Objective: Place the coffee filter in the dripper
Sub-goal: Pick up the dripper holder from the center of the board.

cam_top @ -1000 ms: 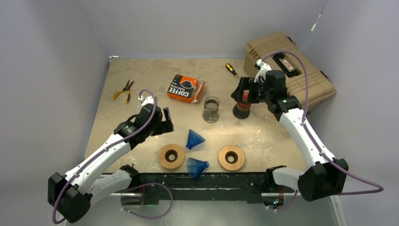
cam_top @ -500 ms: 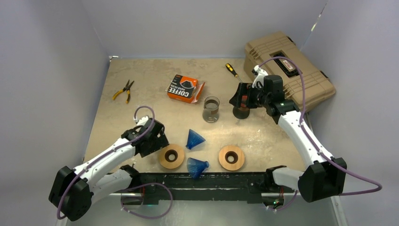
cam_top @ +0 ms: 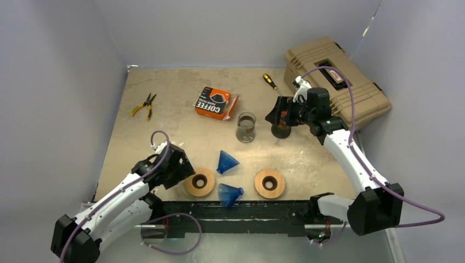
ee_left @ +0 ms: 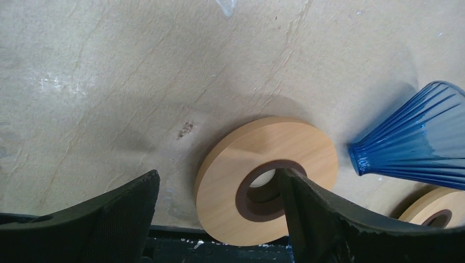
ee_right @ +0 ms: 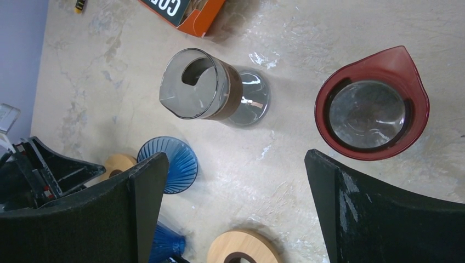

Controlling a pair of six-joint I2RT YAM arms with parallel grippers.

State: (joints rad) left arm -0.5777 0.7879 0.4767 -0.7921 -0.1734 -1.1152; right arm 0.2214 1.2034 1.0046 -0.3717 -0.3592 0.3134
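Top view: high behind my bases, looking down on the whole table (cam_top: 164, 109). Left wrist: close, wooden ring (ee_left: 307, 148) between the fingers of left pincer (ee_left: 218, 181). Right wrist: higher, facing down, shares that ring.

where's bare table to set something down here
Bare: the far strip between pliers and screwdriver, behind the filter box; also the patch between glass carafe and right wooden ring. Crowded: the near edge, blue drippers and left wooden ring packed by the left gripper.

Shows a glass carafe (ee_right: 197, 90) near centre, a red-rimmed pot (ee_right: 397, 60) at 3 o'clock, a blue dripper (ee_right: 170, 164) at 8. Catches a wooden ring (ee_right: 241, 246) at 6.
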